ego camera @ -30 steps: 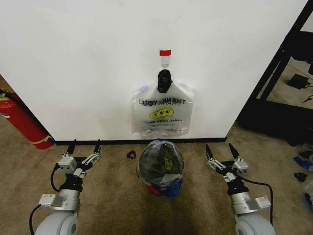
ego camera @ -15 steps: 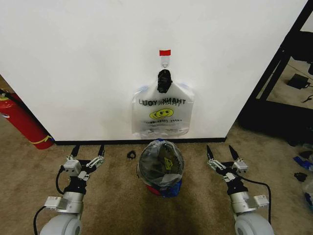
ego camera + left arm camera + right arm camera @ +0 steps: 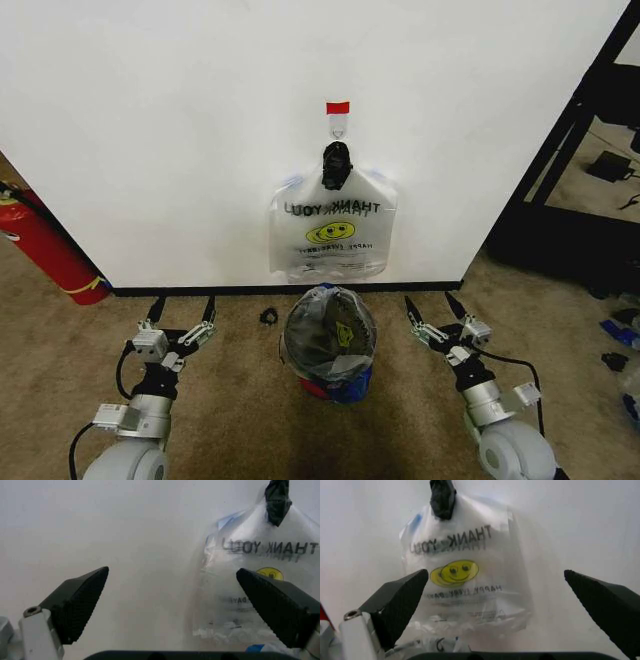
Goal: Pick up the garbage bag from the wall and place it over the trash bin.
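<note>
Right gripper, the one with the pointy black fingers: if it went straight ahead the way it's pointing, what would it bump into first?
Probably the bunch of "THANK YOU" bags hanging on the wall. The right gripper is open and those bags sit between its fingers in the right wrist view. Depth is hard to judge, but nothing shows in between.

Bare carpet (image 3: 235,400) either side of the trash bin (image 3: 329,340); small black object (image 3: 268,316) near the baseboard.
</note>
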`<state>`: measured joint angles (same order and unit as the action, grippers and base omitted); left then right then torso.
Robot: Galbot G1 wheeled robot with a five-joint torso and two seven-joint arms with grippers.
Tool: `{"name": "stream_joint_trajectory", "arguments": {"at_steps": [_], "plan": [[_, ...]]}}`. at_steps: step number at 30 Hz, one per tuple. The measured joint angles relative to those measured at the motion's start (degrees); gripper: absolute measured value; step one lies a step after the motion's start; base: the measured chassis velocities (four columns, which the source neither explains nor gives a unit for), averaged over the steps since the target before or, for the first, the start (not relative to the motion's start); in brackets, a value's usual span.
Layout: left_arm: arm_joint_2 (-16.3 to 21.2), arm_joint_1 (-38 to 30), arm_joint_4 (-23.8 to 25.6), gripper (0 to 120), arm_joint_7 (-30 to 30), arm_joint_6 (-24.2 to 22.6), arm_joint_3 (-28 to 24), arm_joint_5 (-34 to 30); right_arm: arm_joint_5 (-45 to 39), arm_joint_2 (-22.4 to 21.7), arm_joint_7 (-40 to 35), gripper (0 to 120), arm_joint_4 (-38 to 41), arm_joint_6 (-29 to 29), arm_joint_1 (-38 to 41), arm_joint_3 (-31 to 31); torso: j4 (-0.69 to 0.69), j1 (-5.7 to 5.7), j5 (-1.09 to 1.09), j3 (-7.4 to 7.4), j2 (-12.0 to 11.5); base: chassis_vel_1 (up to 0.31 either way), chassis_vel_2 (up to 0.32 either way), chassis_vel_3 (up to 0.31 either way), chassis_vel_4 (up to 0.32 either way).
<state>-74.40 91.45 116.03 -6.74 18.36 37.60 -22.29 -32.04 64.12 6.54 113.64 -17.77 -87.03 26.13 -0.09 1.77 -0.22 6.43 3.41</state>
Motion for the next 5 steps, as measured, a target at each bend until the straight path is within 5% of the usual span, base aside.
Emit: {"name": "stream_joint_trajectory", "arguments": {"at_steps": [5], "plan": [[2.9,-1.1,-1.3,100,0.0,0.2,-0.6,-2.3,9.9,1.5,-6.5,100,4.7,2.5,-2.2,1.0,-0.02,0.0,0.0,0.0,0.0,0.0,0.0,0.0,0.0]]}}
